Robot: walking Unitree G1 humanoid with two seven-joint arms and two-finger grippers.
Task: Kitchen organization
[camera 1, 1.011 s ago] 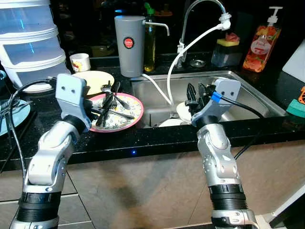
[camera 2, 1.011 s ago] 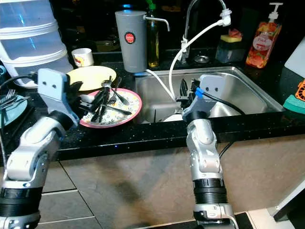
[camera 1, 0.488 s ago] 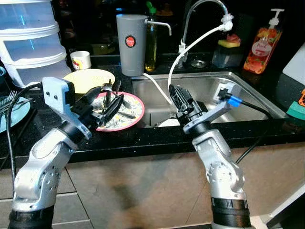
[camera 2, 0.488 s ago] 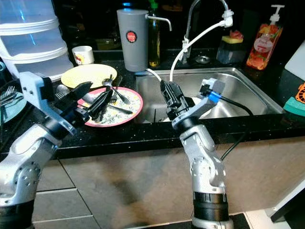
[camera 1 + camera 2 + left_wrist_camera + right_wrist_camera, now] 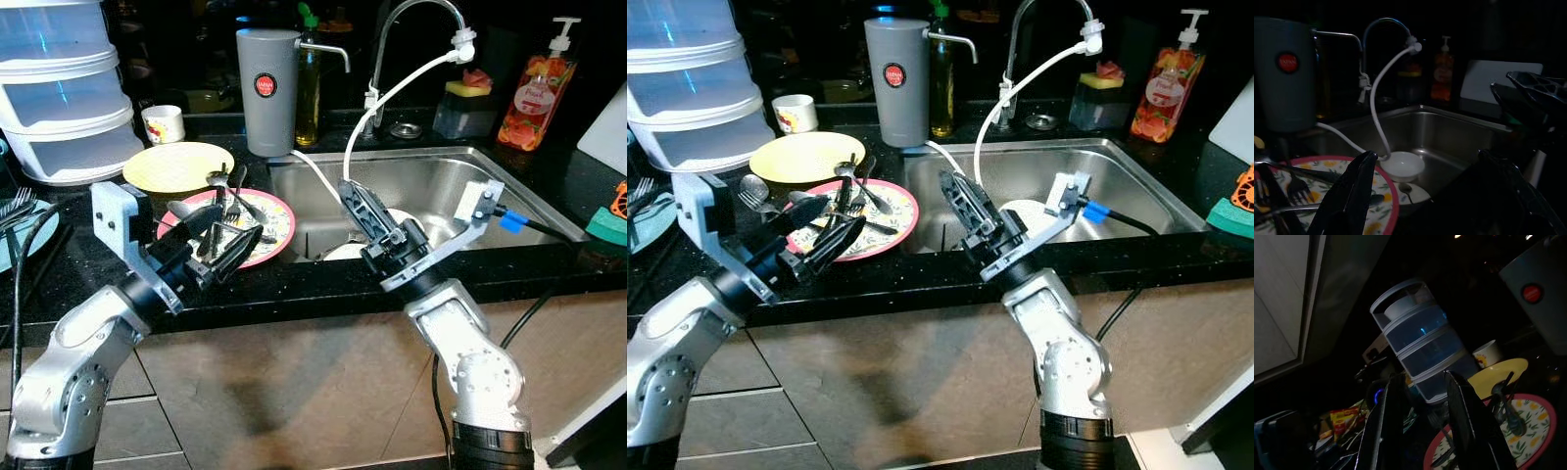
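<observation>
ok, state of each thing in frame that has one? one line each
left gripper: open, empty, over the counter edge by the pink plate
right gripper: open, empty, at the sink's front edge
pink plate: on the counter, loaded with cutlery
yellow plate: on the counter, behind the pink plate
sink: white dishes in it
faucet: white hose attached

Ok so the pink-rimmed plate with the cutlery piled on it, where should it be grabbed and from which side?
Take the pink-rimmed plate by its bare rim on the sink side, coming in low from the counter's front edge. It lies flat, and the cutlery is heaped across its middle and far-left part, so that rim arc looks the freest. The left end effector, open, hovers just in front of it.
</observation>
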